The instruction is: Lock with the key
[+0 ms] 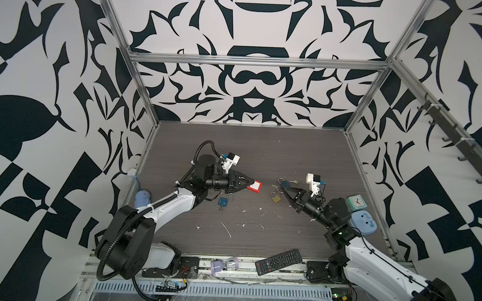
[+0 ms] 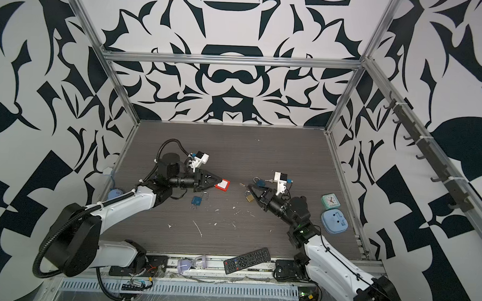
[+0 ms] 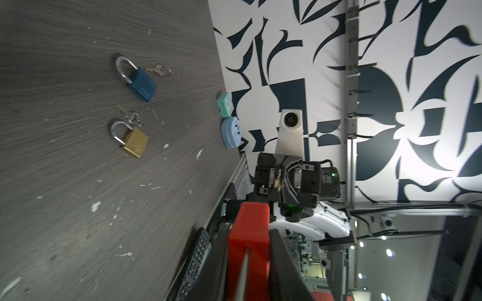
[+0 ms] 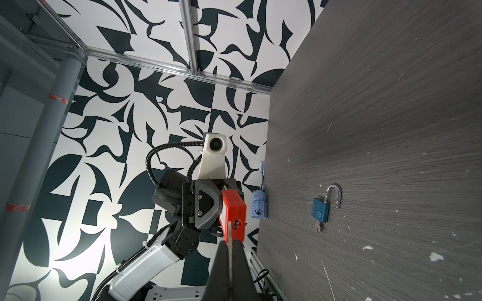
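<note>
Now L tool grips red padlock; R tool pinches key.

Free gap between red padlock and right claw, brass padlock beside claw, far tabletop open

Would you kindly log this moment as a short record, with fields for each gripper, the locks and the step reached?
left gripper: shut on red lock, held off the table
right gripper: shut on key, which is aimed at the red lock
step: key not yet in; a gap shows between it and the red lock in both top views
lying on table: blue lock, second blue lock, brass lock
</note>
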Tool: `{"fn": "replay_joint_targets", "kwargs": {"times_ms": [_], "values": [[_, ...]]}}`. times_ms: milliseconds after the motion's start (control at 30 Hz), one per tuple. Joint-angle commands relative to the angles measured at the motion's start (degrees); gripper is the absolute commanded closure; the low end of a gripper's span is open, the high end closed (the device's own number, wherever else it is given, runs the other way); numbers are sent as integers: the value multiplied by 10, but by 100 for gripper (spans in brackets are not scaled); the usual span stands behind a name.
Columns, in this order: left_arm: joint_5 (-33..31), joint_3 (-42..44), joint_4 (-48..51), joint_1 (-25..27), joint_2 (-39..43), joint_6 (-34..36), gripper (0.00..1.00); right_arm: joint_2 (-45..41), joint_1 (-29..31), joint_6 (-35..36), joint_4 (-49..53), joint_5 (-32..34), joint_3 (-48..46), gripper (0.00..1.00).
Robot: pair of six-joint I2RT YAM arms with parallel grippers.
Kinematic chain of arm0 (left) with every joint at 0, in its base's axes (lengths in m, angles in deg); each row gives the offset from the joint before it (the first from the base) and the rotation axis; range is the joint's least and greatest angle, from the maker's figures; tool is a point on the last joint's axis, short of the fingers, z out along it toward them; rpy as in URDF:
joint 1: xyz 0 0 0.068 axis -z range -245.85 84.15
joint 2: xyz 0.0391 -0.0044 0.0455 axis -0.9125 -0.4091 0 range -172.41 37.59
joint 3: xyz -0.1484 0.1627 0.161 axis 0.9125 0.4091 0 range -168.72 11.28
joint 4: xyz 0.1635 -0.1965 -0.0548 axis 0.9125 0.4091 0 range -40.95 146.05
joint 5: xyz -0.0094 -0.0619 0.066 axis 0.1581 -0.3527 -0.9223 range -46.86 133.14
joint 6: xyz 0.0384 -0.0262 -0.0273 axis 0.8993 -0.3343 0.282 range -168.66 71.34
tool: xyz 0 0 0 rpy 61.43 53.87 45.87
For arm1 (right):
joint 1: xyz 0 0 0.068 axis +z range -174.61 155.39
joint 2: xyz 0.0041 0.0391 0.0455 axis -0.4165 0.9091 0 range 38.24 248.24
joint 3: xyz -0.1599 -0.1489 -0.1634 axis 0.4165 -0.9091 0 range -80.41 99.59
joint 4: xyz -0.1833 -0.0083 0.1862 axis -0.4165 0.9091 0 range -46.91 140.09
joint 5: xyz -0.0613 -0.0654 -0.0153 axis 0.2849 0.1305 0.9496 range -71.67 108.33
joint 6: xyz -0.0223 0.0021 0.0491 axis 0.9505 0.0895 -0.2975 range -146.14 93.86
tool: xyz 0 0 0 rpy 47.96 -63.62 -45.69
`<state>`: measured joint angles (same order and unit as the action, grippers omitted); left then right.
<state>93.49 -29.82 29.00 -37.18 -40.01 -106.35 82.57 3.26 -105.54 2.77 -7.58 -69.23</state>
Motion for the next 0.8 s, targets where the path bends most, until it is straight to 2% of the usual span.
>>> {"fn": "replay_joint_targets", "kwargs": {"times_ms": [0, 133, 233, 300, 500, 767], "values": [[-35, -62, 186, 2, 14, 153, 100, -36, -3, 57, 120, 23, 36, 100], [-57, -141, 362, 2, -36, 284, 100, -62, -3, 111, 235, 72, 65, 100], [-19, -179, 417, 6, -91, 346, 100, -47, -3, 137, 273, 70, 83, 100], [-4, -187, 416, 10, -117, 364, 100, -33, -3, 147, 291, 70, 93, 100], [-72, -263, 500, 36, -211, 442, 100, -23, -3, 160, 287, 86, 84, 100], [-96, -380, 570, 50, -323, 490, 100, -10, -4, 167, 268, 94, 75, 100]]}}
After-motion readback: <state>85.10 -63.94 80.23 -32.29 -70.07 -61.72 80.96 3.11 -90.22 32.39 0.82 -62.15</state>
